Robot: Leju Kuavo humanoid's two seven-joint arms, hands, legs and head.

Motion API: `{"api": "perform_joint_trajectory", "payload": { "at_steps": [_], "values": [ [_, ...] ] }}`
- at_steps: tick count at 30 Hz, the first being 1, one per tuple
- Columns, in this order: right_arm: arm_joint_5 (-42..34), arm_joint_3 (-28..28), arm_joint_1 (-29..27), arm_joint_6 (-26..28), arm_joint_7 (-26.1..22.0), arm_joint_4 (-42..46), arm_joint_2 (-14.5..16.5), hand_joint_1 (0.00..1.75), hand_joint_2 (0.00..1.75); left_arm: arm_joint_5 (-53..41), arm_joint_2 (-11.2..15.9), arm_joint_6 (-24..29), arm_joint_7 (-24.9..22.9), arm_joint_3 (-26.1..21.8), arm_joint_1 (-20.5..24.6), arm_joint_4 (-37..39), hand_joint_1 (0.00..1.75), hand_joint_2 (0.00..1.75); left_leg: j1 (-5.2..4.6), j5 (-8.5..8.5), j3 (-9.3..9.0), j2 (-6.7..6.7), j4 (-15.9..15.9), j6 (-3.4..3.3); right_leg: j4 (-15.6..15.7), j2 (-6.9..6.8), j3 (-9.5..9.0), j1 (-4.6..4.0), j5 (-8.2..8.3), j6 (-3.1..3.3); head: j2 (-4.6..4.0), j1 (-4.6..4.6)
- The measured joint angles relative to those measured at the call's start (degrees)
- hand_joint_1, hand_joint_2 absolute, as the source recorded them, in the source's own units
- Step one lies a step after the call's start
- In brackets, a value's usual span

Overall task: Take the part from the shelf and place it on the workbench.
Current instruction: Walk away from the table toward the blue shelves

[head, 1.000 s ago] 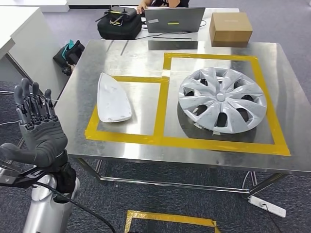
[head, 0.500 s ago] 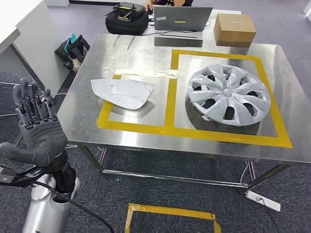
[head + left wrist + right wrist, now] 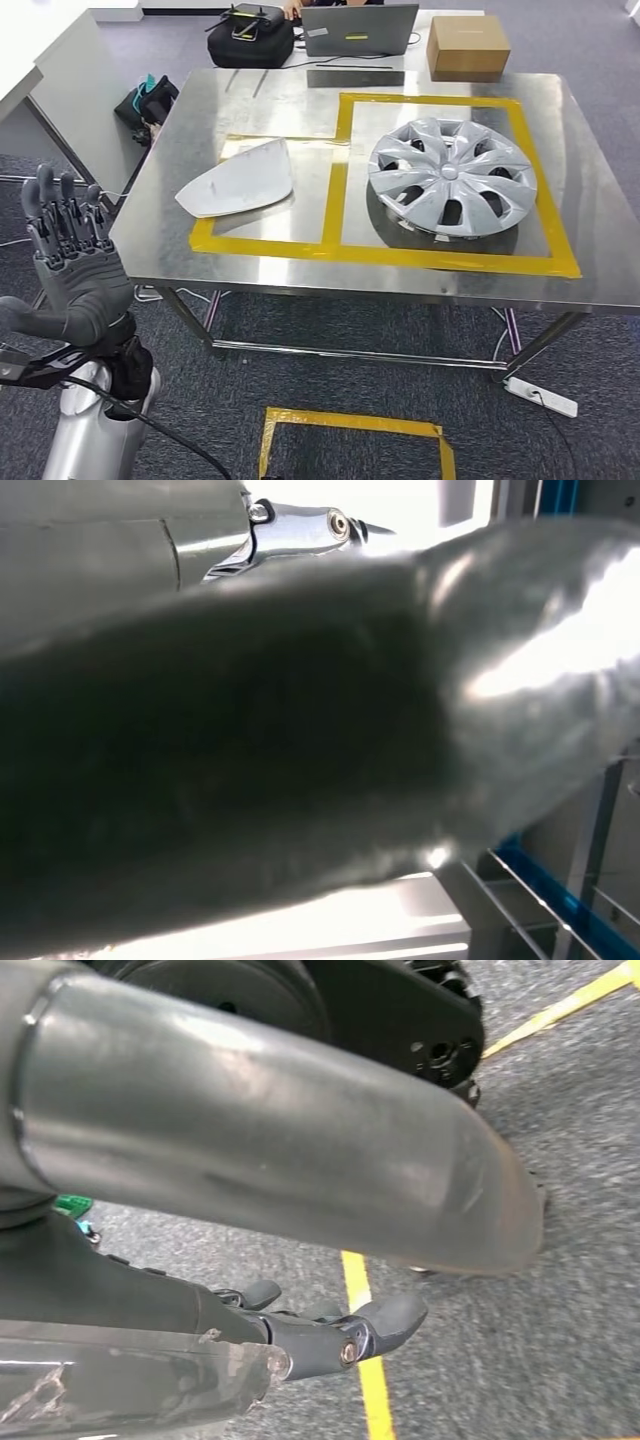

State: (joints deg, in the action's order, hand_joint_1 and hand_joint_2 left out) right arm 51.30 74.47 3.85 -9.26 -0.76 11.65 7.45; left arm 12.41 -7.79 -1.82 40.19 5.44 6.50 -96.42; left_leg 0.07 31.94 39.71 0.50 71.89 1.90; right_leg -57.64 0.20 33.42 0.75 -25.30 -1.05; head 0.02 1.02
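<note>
A white, curved shell-shaped part (image 3: 241,180) lies on the steel workbench (image 3: 596,240), across the left edge of the left yellow-taped box. In the right taped box sits a silver wheel cover (image 3: 451,176). My left hand (image 3: 72,265) is raised off the table's near left corner, fingers straight up and apart, holding nothing. In the left wrist view its thick grey thumb (image 3: 302,730) is close to the lens, with a blue shelf frame (image 3: 558,900) behind. My right hand (image 3: 249,1160) hangs over the carpet, its dark fingers (image 3: 377,1322) stretched out and empty.
At the table's far edge stand a laptop (image 3: 358,30), a black bag (image 3: 249,40) and a cardboard box (image 3: 466,47). A white cabinet (image 3: 68,90) and a dark bag (image 3: 147,105) are at the left. On the floor are a power strip (image 3: 542,397) and yellow tape (image 3: 351,440).
The camera has shifted, so the table sits slightly differently in view. The white part has turned on the table, its pointed end now toward the left. My left hand stays raised.
</note>
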Motion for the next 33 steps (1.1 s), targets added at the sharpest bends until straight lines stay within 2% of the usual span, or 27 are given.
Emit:
{"api": "perform_joint_trajectory", "payload": {
  "at_steps": [1, 2, 4, 5, 6, 8, 9, 10, 13, 14, 15, 16, 18, 19, 20, 23, 24, 26, 28, 29, 30, 31, 33],
  "values": [
    [0.0, 0.0, 0.0, 0.0, 0.0, 0.0, 0.0, 0.00, 0.00, 0.0, 0.1, 0.1, 0.0, 0.0, 0.0, 0.0, 0.00, 0.00, 0.07, -1.30, -1.74, -0.01, -2.3, 0.01, 0.0, 0.00, 0.34, 0.05, 0.29, -0.16, 0.00, 0.00],
    [0.0, 0.0, 0.0, 0.0, 0.0, 0.0, 0.0, 0.00, 0.00, 0.0, 0.1, 0.1, 0.0, 0.0, 0.0, 0.0, 0.00, 0.00, 0.13, -2.82, -4.34, -0.05, -6.0, -0.03, 0.0, 0.01, 0.61, 0.10, 0.57, -0.39, 0.00, 0.00],
    [0.0, 0.0, 0.0, 0.0, 0.0, 0.0, 0.0, 0.00, 0.00, 0.0, 0.1, 0.2, 0.0, 0.0, 0.1, -0.1, 0.00, 0.00, 0.04, -4.56, -9.03, -0.05, -13.3, -0.30, -0.1, 0.03, 1.06, 0.05, 1.06, -1.01, 0.00, -0.01],
    [0.0, 0.0, 0.0, 0.0, 0.0, 0.0, 0.0, 0.00, 0.00, 0.0, 0.1, 0.2, 0.0, 0.0, 0.1, -0.1, 0.00, 0.00, -0.04, -4.71, -10.15, -0.01, -15.3, -0.55, -0.1, 0.03, 1.21, 0.00, 1.33, -1.36, 0.00, 0.00],
    [0.0, 0.0, 0.0, 0.0, 0.0, 0.0, 0.0, 0.00, 0.00, 0.0, 0.2, 0.2, 0.0, 0.0, 0.0, -0.1, 0.00, 0.00, -0.17, -4.64, -10.34, 0.06, -16.0, -0.88, 0.0, 0.02, 1.34, -0.02, 1.62, -1.72, 0.00, -0.03],
    [0.0, 0.0, 0.0, 0.0, 0.0, 0.0, 0.0, 0.00, 0.00, 0.0, 0.2, 0.2, 0.0, 0.0, -0.1, -0.2, 0.00, 0.00, -0.18, -5.04, -9.94, 0.07, -16.3, -1.82, 0.1, 0.02, 1.62, 0.08, 1.91, -2.41, 0.00, -0.03],
    [0.0, 0.0, -0.1, 0.0, 0.0, 0.0, 0.0, 0.00, 0.00, 0.0, 0.2, 0.2, 0.0, 0.0, -0.1, -0.2, 0.00, 0.00, -0.13, -5.36, -9.79, 0.03, -16.4, -2.31, -0.6, 0.02, 2.06, 0.12, 1.21, -2.67, 0.00, -0.13],
    [0.0, 0.0, -0.1, 0.0, 0.0, 0.0, 0.0, 0.00, 0.00, 0.0, 0.2, 0.2, 0.0, 0.0, -0.1, -0.2, 0.00, 0.00, -0.04, -5.66, -9.62, -0.02, -16.5, -2.76, -2.5, 0.03, 2.91, 0.13, -0.23, -2.88, 0.00, -0.23],
    [0.0, 0.1, -0.1, -0.1, 0.0, 0.0, 0.1, 0.00, 0.00, -0.1, 0.2, 0.2, 0.0, 0.0, -0.2, -0.2, 0.00, 0.00, -0.18, -6.32, -8.84, -0.11, -16.5, -3.52, -12.9, 0.05, 6.84, 0.09, -6.25, -3.14, 0.00, -0.48],
    [0.0, 0.1, -0.2, -0.2, 0.0, 0.0, 0.1, 0.00, 0.00, -0.2, 0.2, 0.2, 0.0, 0.0, -0.2, -0.2, 0.00, 0.00, -0.28, -6.51, -8.58, -0.12, -16.5, -3.61, -15.1, 0.05, 7.44, 0.06, -7.04, -3.16, 0.00, -0.46],
    [0.0, 0.1, -0.2, -0.2, 0.0, 0.0, 0.1, 0.00, 0.00, -0.3, 0.2, 0.3, 0.0, -0.1, -0.3, -0.2, 0.00, 0.00, -0.35, -6.70, -8.38, -0.12, -16.5, -3.63, -15.3, 0.05, 7.03, 0.03, -6.76, -3.13, 0.00, -0.47],
    [0.0, 0.1, -0.2, -0.2, 0.0, 0.0, 0.1, 0.00, 0.00, -0.3, 0.2, 0.3, 0.0, -0.1, -0.3, -0.2, 0.00, 0.00, -0.39, -6.85, -8.25, -0.11, -16.5, -3.56, -13.3, 0.05, 5.51, -0.01, -5.55, -3.04, 0.00, -0.47],
    [0.0, 0.2, -0.1, -0.1, 0.1, 0.0, 0.1, 0.00, 0.00, -0.5, 0.2, 0.5, 0.0, -0.1, -0.4, -0.2, 0.00, 0.00, -0.49, -7.10, -8.10, -0.05, -16.4, -3.25, -5.7, 0.06, 0.75, -0.08, -2.59, -2.74, 0.00, -0.49],
    [0.0, 0.2, 0.0, -0.1, 0.1, 0.0, 0.1, 0.00, 0.00, -0.5, 0.2, 0.5, 0.0, -0.2, -0.4, -0.2, 0.00, 0.00, -0.61, -7.21, -7.92, -0.02, -16.3, -3.04, -2.4, 0.11, -1.20, -0.09, -1.80, -2.55, 0.00, -0.47],
    [0.0, 0.2, 0.1, 0.0, 0.1, 0.0, 0.1, 0.00, 0.00, -0.5, 0.2, 0.6, 0.0, -0.2, -0.4, -0.3, 0.00, 0.00, -0.73, -7.36, -7.68, -0.02, -16.1, -2.79, -0.5, 0.17, -2.25, -0.12, -1.51, -2.33, 0.00, -0.42],
    [0.0, 0.3, -0.1, 0.0, 0.1, 0.0, 0.2, 0.00, 0.00, -0.6, 0.3, 0.7, 0.0, -0.3, -0.4, -0.5, 0.00, 0.00, -0.83, -7.81, -7.02, -0.02, -15.9, -1.97, 0.2, 0.28, -2.16, -0.10, -1.27, -1.47, 0.00, -0.37],
    [0.0, 0.3, -0.1, 0.0, 0.1, 0.0, 0.3, 0.00, 0.00, -0.6, 0.3, 0.7, 0.0, -0.4, -0.4, -0.6, 0.00, 0.00, -0.82, -7.34, -6.75, -0.02, -15.4, -1.66, 0.2, 0.23, -2.00, -0.01, -1.06, -1.13, 0.00, -0.34],
    [0.0, 0.3, -0.1, 0.0, 0.0, 0.1, 0.4, 0.00, 0.00, -0.7, 0.3, 0.9, 0.0, -0.5, -0.3, -0.7, 0.00, 0.00, -0.69, -4.35, -4.91, -0.04, -11.3, -0.96, 0.3, 0.11, -1.59, 0.21, -0.62, -0.44, 0.00, -0.06],
    [0.0, 0.3, 0.0, -0.1, 0.0, 0.1, 0.4, 0.00, 0.00, -0.7, 0.3, 1.2, 0.0, -0.6, -0.4, -0.7, 0.00, 0.00, -0.43, -0.17, -1.57, -0.07, -3.5, -0.36, 0.3, 0.04, -0.94, 0.20, -0.23, -0.09, 0.00, 0.20],
    [0.0, 0.3, 0.0, -0.1, -0.1, 0.1, 0.4, 0.00, 0.00, -0.7, 0.3, 1.3, 0.0, -0.7, -0.4, -0.7, 0.00, 0.00, -0.34, 1.01, -0.32, -0.08, -0.4, -0.24, 0.2, 0.01, -0.63, 0.19, -0.03, -0.05, 0.00, 0.21],
    [0.0, 0.3, -0.1, -0.1, -0.1, 0.1, 0.4, 0.00, 0.00, -0.7, 0.4, 1.4, 0.0, -0.8, -0.5, -0.7, 0.00, 0.00, -0.27, 1.13, 0.06, -0.08, 0.9, -0.21, 0.2, -0.01, -0.35, 0.19, 0.17, -0.09, 0.00, 0.21],
    [0.0, 0.3, -0.1, -0.2, -0.1, 0.1, 0.4, 0.00, 0.00, -0.7, 0.4, 1.5, 0.0, -0.9, -0.5, -0.7, 0.00, 0.00, -0.23, 0.16, -0.72, -0.08, -0.1, -0.26, 0.2, -0.02, -0.14, 0.20, 0.36, -0.17, 0.00, 0.21],
    [0.0, 0.3, -0.1, -0.2, -0.1, 0.1, 0.4, 0.00, 0.00, -0.8, 0.4, 1.6, 0.0, -0.9, -0.5, -0.7, 0.00, 0.00, -0.18, -3.50, -5.04, -0.11, -7.4, -0.54, 0.2, 0.01, 0.08, 0.22, 0.70, -0.50, 0.00, 0.21]
  ]
}}
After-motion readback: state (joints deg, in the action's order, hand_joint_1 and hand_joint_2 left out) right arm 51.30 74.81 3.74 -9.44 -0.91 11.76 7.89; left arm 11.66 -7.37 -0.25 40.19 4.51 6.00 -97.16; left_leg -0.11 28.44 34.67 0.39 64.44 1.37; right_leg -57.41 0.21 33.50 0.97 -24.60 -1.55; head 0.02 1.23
